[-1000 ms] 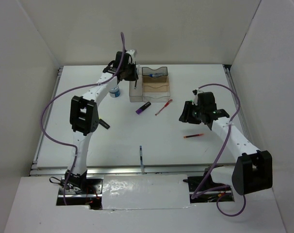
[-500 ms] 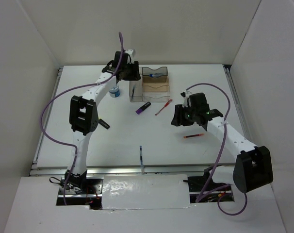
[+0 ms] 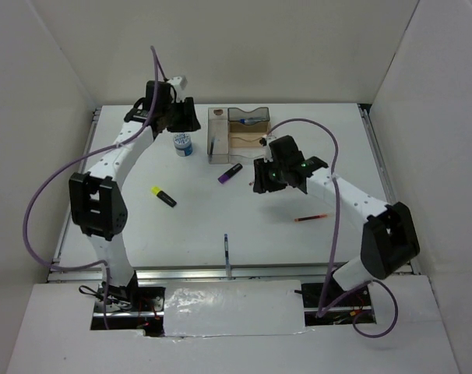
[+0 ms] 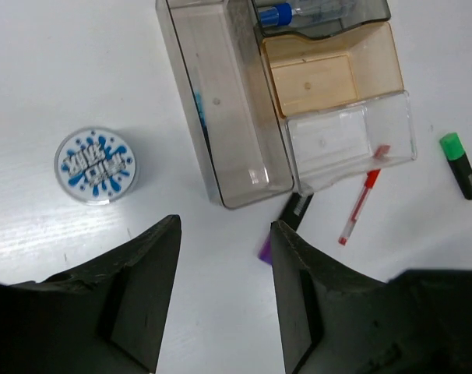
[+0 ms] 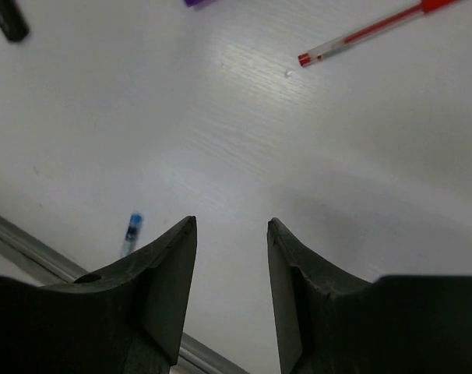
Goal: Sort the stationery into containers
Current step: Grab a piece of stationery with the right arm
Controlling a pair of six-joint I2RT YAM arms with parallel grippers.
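The left gripper (image 4: 224, 304) hung with jaws apart and empty (nothing lay between them) at twelve o'clock of the round tub (image 4: 94, 164), seen from above. The tub sat on the table (image 3: 189, 226) at nine o'clock of the organiser (image 4: 228, 117), whose far compartment held the blue-capped bottle (image 4: 306, 12). The right gripper (image 5: 230, 292), likewise parted and empty, hovered at the organiser's five o'clock, with a red pen (image 5: 368, 31) loose beyond it.

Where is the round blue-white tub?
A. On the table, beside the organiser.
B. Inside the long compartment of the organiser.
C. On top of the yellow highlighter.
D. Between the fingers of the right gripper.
A: in the left wrist view the tub stands on the table, apart from the organiser and outside its walls.
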